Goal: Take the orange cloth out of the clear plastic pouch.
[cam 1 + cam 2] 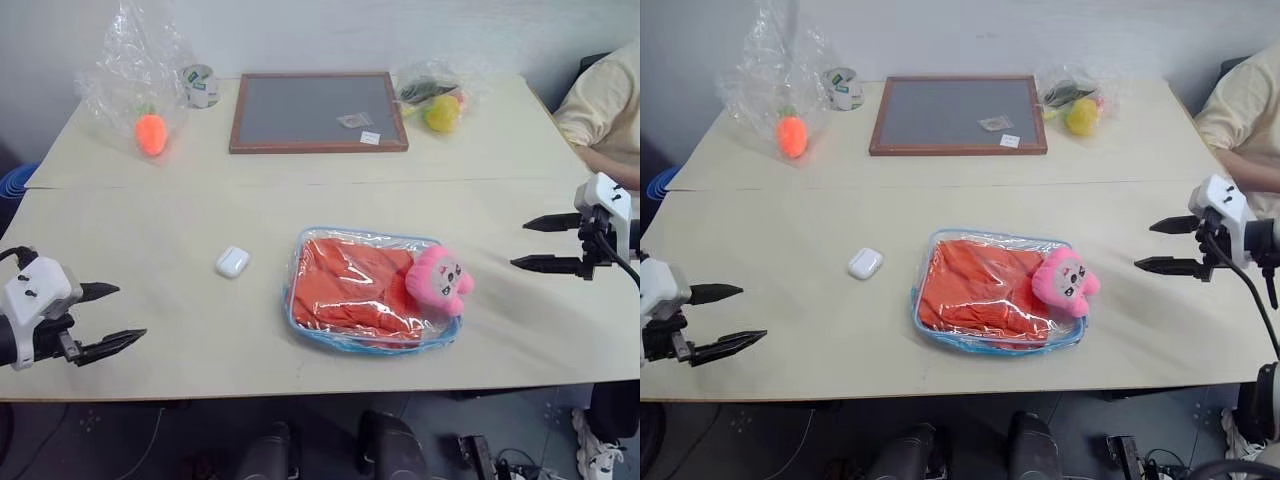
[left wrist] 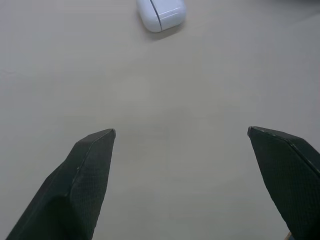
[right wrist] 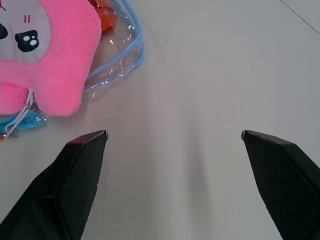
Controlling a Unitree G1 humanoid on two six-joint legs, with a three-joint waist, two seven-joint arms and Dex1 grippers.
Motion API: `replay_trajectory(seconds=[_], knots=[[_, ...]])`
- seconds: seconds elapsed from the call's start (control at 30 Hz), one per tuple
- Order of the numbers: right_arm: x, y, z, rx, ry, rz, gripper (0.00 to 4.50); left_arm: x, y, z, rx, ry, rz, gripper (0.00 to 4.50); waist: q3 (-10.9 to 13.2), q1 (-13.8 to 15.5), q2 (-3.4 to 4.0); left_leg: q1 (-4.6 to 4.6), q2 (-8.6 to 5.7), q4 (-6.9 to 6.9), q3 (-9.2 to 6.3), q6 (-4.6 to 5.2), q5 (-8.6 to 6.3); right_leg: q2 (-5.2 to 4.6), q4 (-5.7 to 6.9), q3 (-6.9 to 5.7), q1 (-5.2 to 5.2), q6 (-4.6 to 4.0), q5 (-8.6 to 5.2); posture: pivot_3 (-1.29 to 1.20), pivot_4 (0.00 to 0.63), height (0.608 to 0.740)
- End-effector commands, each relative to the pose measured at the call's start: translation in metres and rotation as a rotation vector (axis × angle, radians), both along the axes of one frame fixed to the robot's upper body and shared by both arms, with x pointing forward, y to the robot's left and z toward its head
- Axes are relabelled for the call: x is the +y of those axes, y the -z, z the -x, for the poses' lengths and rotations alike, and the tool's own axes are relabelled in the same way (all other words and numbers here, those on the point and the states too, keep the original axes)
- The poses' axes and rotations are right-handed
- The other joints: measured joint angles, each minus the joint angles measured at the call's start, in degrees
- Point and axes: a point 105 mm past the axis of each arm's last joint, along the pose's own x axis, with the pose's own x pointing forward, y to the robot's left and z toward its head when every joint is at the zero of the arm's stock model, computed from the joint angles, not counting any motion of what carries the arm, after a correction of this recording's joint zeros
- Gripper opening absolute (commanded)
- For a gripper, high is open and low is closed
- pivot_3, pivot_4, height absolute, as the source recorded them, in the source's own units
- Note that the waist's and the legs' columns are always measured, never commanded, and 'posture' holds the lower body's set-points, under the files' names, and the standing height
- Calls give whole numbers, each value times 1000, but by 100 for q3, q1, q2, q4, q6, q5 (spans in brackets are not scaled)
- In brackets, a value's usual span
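The cloth (image 1: 350,285) is seen folded inside the pouch (image 1: 300,300), which lies flat near the middle of the surface (image 1: 150,220) with its blue trim unbroken on the sides in view. A pink plush (image 1: 440,280) rests on the pouch's right end, partly over the cloth. Nothing of the task appears to have been done: the cloth is fully enclosed, no opening can be made out, and the pouch is untouched. The left end effector (image 1: 112,318) is held released over the near left edge of the surface, well apart from the pouch, with a white case (image 1: 232,262) lying between them. The right end effector (image 1: 535,243) is likewise released, its fingers spread wide and empty, near the pouch's right end. By this showing, everything is left: the plush is likely to need shifting, the pouch to be steadied and opened, and the cloth to be drawn out.
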Motion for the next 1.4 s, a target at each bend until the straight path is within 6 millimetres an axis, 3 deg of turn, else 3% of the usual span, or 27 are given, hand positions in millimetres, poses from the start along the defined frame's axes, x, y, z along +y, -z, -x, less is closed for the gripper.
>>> replay_trajectory(seconds=[0.03, 0.53, 0.77, 0.87, 1.03, 1.2, 1.4], knots=[[-7, -14, 3, -54, 14, -24, 4500, 1, -1, 0, -8, 14, -28, 4480, 0, 1, 0, 0, 0, 0, 1, 0, 0, 0, 0, 0, 0, 0, 0, 0, 150, 740], [-12, -9, 8, -18, 16, -44, 4500, -2, -4, -1, -4, 7, 36, 4480, 0, 1, 0, 1, 3, 1, 6, 0, -1, 2, 1, 5, -2, 0, 0, 0, 150, 740], [-7, -14, 9, -38, -4, -83, 4500, -20, -14, -13, -59, -7, 132, 4480, 0, 9, 0, 0, 4, 3, 5, 0, -1, 2, 3, 6, -2, 0, 0, 0, 150, 740], [15, -30, 17, -54, -106, -140, 4500, -45, -21, -26, -109, -20, 207, 4480, 0, 26, 0, -3, 4, 9, 1, 1, -1, 1, 5, 6, -2, 1, 1, 0, 150, 740], [61, -64, 28, -134, -255, -216, 4500, -69, -21, -56, -145, -136, 238, 4480, -1, 61, -1, -6, 5, 32, -9, -2, -3, 1, 23, 7, 1, 1, 2, 0, 150, 740], [116, -87, 52, -180, -444, -270, 4500, -88, -4, -83, -107, -198, 233, 4480, -3, 143, -4, -8, 14, 59, -8, -7, -19, 16, 29, 13, 2, 1, 2, 0, 150, 740], [161, -103, 71, -203, -579, -325, 4500, -98, 21, -114, -78, -270, 223, 4480, -5, 249, -10, -11, 15, 77, -5, -4, -26, 19, 32, 18, 3, 1, 4, 0, 150, 740]])
